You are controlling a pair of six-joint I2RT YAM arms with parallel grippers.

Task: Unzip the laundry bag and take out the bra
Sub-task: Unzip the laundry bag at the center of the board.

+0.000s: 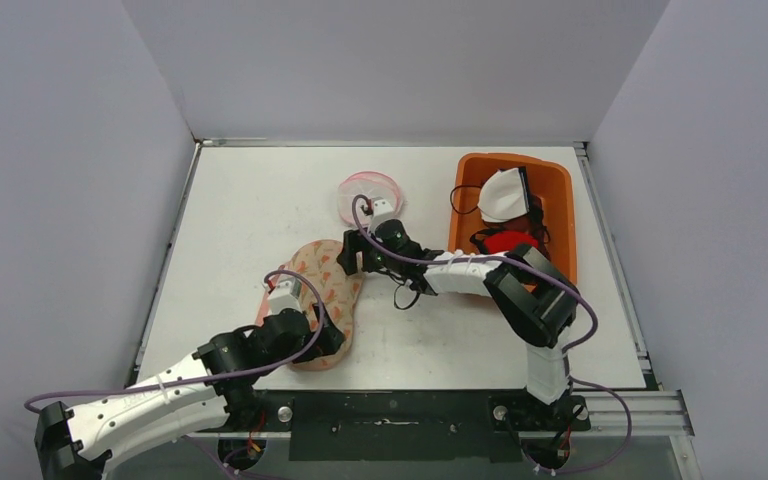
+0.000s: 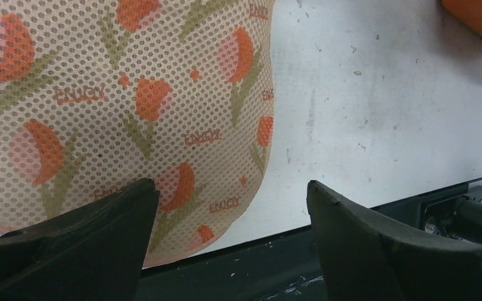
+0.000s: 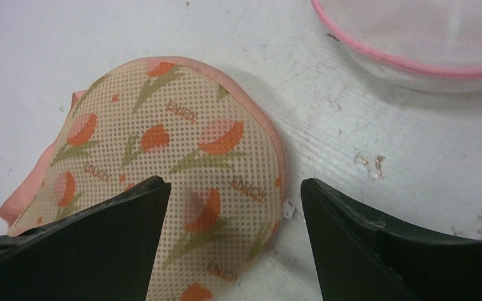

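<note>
1. The left hand (image 2: pixel 232 188) is hanging wide and empty, with the laundry bag (image 2: pixel 132 106) lying beneath one finger. The right hand (image 3: pixel 232 188) is gaping empty over the bag's other end.
2. The tiny zipper tab (image 3: pixel 287 208) is lying flat between the right fingers, so they are risking pinching mesh and dragging the bag.
3. The bag is showing domed, perforated tulip-print mesh with pink piping. It is hiding the bra, presumably inside.

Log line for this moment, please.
left gripper: open, over laundry bag | right gripper: open, over same bag | nothing held

Laundry bag (image 1: pixel 335 290) on table (image 1: pixel 240 220), front centre; second mesh bag (image 1: pixel 372 190) behind it; bin (image 1: pixel 563 200) at right, clothes (image 1: pixel 503 195) inside.
</note>
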